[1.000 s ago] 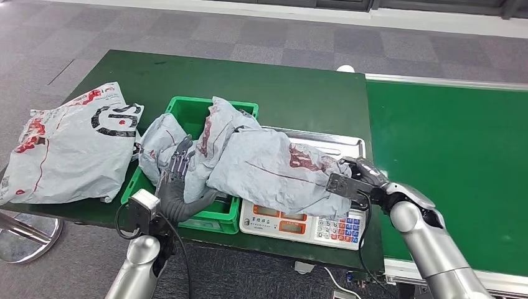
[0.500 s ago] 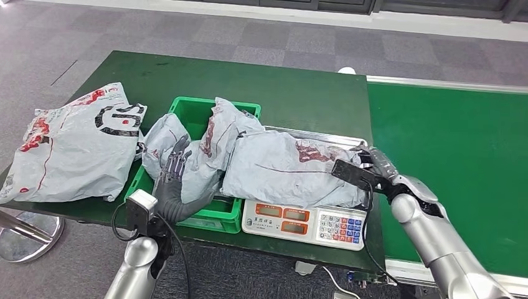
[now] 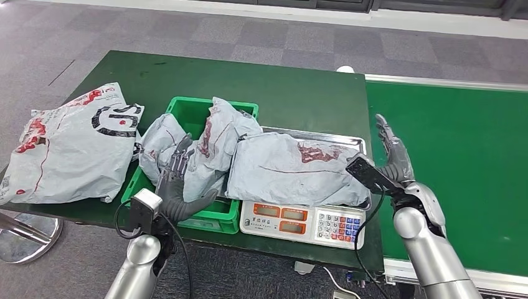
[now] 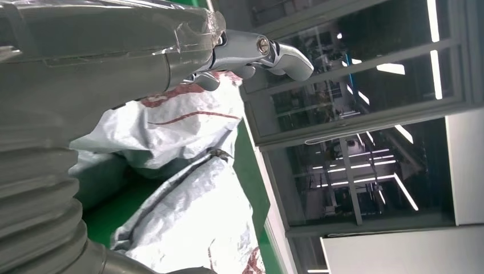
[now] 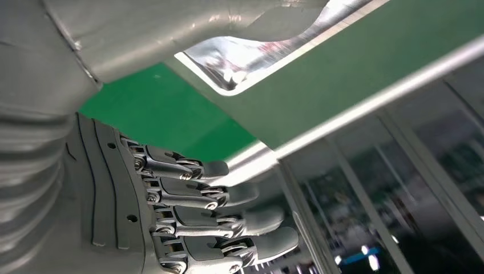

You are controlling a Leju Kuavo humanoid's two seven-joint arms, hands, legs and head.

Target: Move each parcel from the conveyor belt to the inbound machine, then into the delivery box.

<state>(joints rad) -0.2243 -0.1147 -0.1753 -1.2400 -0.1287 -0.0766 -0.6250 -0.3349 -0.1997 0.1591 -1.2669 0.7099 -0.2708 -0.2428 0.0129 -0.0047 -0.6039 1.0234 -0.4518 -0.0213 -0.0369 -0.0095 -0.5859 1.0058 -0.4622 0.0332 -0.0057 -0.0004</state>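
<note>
A grey parcel [image 3: 292,171] lies flat on the tray of the weighing machine [image 3: 305,222]. Just right of it, my right hand [image 3: 393,157] is open with its fingers stretched up, a small gap from the parcel's end; in the right wrist view the fingers [image 5: 228,197] hold nothing beside the tray's metal rim [image 5: 240,63]. The green delivery box [image 3: 212,103] holds two crumpled grey parcels [image 3: 218,134]. My left hand [image 3: 176,182] is open, fingers spread and held above the boxed parcels [image 4: 171,120].
A large grey bag with red and black print [image 3: 68,146] lies on the dark green table's left end [image 3: 280,87]. The green conveyor belt [image 3: 448,162] runs along the right. Grey carpet floor surrounds the table.
My right hand has let go of the parcel on the machine, opened and drawn back to the right. The parcel has settled flatter on the tray. My left hand has stayed put.
</note>
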